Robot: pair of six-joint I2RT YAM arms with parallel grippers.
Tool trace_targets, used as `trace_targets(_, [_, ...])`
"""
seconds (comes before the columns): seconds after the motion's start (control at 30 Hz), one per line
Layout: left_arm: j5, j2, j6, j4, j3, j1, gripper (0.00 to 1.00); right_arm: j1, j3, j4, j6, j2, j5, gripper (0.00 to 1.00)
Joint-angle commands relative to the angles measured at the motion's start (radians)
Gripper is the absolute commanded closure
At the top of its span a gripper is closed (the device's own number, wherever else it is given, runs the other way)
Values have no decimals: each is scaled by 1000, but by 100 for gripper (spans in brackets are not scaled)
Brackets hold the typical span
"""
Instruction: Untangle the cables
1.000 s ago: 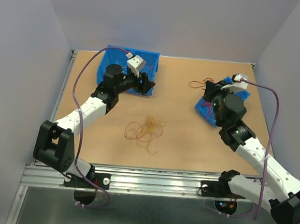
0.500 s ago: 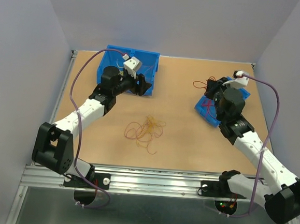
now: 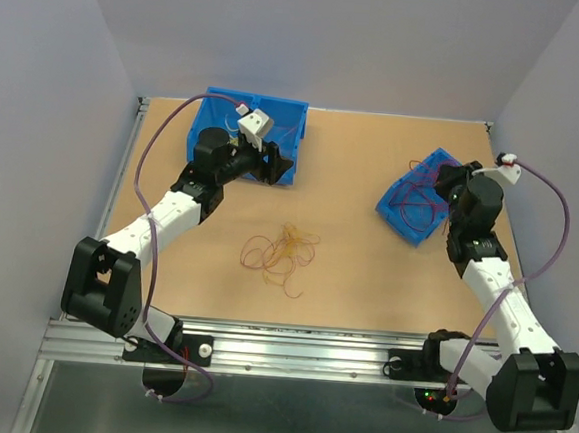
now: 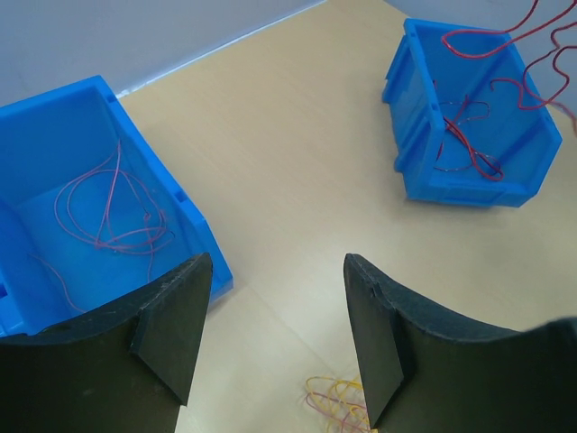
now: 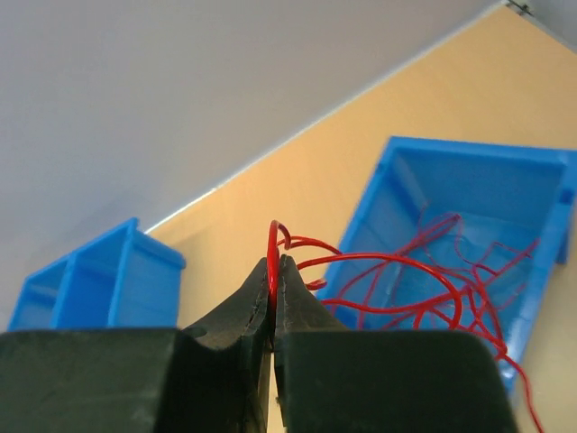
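Nearest the arm bases, near the middle of the table [image 3: 355,282], you have one loose tangle of yellow and orange cables [image 3: 280,251]. The strands are hair-thin and lie looped over one another in a flat heap. They touch neither bin, and the left wrist view catches only their edge [image 4: 338,401], below the fingertips.

Farther out on your right sits the right blue bin [image 3: 391,202], turned at an angle to the table edges. It holds the red cables [image 3: 417,191], thin glossy wires curled in wide arcs across its floor [image 4: 464,135]. Several strands rise up over the rim. Your right jaws are pressed together, pinching one red loop [image 5: 273,262] high above that bin [image 5: 374,216]. From the pinch the wire arches back down into the heap inside [image 5: 406,271].

Across on your left, the left jaws are spread wide with nothing between them. They hang over bare table just in front of the left blue bin [image 3: 278,110].

Farthest away, that left bin [image 4: 54,135] stands by the back edge of the table. On its floor lie the pink cables [image 4: 117,242], a few fine magenta loops loosely overlapped.

By count you have two blue bins and three separate groups of cables: one on the table and one in each bin.
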Motion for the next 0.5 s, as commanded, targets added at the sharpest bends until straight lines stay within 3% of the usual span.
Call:
trace_targets(0.0, [18, -46, 6, 52, -9, -4, 29, -99, -143, 133, 102, -1, -90, 100])
trace_targets(0.2, [19, -38, 6, 53, -8, -4, 29, -161, -214, 191, 143, 83, -122, 99])
trace_targets(0.47, [22, -37, 8, 53, -5, -4, 29, -164, -84, 109, 111, 209, -148, 99])
